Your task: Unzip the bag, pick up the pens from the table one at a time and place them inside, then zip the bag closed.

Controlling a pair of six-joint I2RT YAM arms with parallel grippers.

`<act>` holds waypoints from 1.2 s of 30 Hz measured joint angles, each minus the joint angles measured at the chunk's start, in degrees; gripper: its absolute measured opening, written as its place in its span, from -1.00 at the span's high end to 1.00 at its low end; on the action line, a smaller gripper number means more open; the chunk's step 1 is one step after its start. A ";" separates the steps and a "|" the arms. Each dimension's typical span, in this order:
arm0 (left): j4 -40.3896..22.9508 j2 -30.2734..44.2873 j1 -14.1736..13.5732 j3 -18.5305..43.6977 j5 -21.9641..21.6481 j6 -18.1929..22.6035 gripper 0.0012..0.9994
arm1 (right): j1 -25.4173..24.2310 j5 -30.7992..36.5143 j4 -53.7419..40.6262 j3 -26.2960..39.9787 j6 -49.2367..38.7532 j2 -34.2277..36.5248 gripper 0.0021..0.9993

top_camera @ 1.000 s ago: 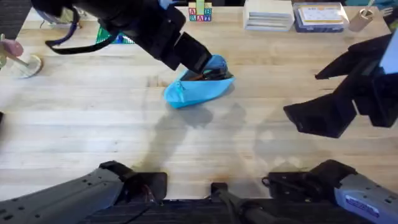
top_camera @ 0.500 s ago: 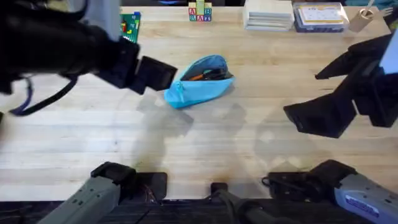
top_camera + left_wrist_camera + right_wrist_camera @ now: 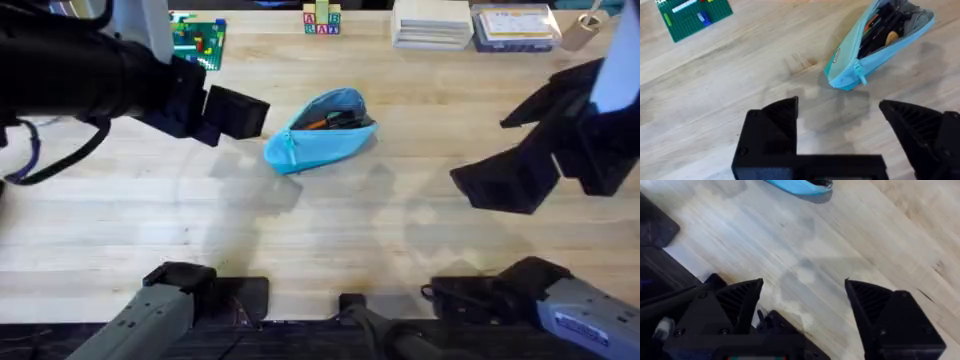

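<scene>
The overhead camera looks down and forward across the table [image 3: 330, 220] from above the arm bases, taking in the far edge. The left wrist camera looks down close over its own spread fingers at the bag [image 3: 880, 42], whose tip the right wrist camera, tilted low over bare wood, also catches.

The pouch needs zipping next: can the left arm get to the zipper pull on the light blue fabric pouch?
Probably yes. The left gripper hangs open beside the light blue fabric pouch, with bare wooden table between it and the zipper pull.
</scene>
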 joint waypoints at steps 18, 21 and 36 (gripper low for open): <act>-0.74 0.53 0.00 0.00 -0.21 3.64 -0.99 | 0.00 0.00 0.28 0.00 1.46 0.97 -1.00; -1.17 0.53 0.00 -0.02 -0.19 5.58 -0.99 | 0.00 0.00 0.28 0.00 1.49 0.97 -1.00; -7.11 0.52 4.91 -0.01 10.91 26.28 -0.99 | 0.00 -0.02 0.68 0.00 11.39 2.88 -1.00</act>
